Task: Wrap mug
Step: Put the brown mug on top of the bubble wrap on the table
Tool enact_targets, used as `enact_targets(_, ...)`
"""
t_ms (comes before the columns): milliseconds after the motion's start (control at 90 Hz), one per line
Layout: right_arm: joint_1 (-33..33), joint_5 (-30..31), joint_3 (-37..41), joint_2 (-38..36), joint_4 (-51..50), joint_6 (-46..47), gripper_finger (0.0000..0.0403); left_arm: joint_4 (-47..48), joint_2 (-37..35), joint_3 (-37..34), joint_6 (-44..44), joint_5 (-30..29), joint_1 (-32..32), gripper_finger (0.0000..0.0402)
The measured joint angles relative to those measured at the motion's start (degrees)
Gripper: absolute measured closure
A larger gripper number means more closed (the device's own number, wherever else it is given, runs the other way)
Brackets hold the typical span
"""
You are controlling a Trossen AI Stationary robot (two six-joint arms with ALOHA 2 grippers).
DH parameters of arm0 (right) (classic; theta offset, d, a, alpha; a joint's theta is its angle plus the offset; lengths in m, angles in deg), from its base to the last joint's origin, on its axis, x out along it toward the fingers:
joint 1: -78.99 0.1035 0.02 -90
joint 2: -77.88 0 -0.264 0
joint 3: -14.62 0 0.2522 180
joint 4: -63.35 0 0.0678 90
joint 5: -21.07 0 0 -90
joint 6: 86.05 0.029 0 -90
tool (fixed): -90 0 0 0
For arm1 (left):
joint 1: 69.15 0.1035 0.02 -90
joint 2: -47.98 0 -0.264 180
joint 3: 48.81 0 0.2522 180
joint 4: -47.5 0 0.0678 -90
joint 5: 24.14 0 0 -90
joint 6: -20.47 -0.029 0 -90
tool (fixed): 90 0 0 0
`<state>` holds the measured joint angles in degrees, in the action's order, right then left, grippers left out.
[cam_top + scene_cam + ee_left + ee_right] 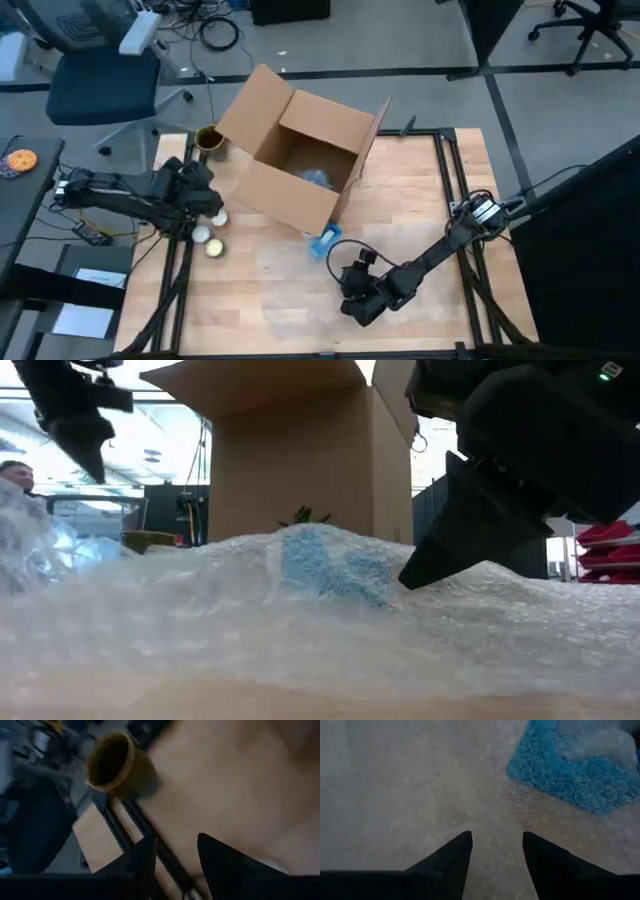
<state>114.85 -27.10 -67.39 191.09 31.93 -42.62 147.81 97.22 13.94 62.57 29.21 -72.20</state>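
An olive-yellow mug (208,140) stands upright on the table's far left corner, beside the cardboard box; the left wrist view shows the mug (116,764) beyond the fingers. My left gripper (207,196) hovers open on the near side of it, holding nothing; its fingers (177,862) are apart. A clear bubble wrap sheet (285,262) lies spread on the table's middle, over a blue padded piece (325,241). My right gripper (356,293) is open low over the sheet (420,795), with the blue piece (572,772) just beyond it. My right gripper slants down at the bubble wrap (470,595) from the table's near right. One fingertip (412,576) stands at the sheet's surface next to the blue piece (330,565). I cannot tell whether it touches the sheet. My left gripper touches nothing.
An open cardboard box (300,160) stands at the table's far middle, something pale inside. Three small white round things (209,234) lie near the left gripper. Black frame rails (455,190) run along both table sides. Office chairs stand beyond the far edge.
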Motion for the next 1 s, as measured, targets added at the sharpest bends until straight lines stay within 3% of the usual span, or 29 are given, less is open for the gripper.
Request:
enact_targets(122, 0.00, 0.00, 0.00, 0.00, 0.03, -0.04, 0.0243, -3.74, 2.60, -0.02, -12.73, 7.10, 4.35, 0.0271)
enact_targets(333, 0.51, 0.01, 0.00, 0.00, 0.01, 0.98, 0.0243, -15.69, 4.89, -0.02, -31.86, 12.25, 10.10, 0.0271)
enact_targets(667, 3.97, 0.01, 0.00, -0.02, 0.02, 3.68, 0.0243, -14.33, -0.85, 0.00, -40.89, 15.04, 27.46, 0.0271)
enact_targets(1000, 4.11, 0.17, -0.02, -0.04, 1.21, 6.66, 0.0243, -17.01, 4.12, -0.17, -54.62, 20.00, 45.04, 0.0271)
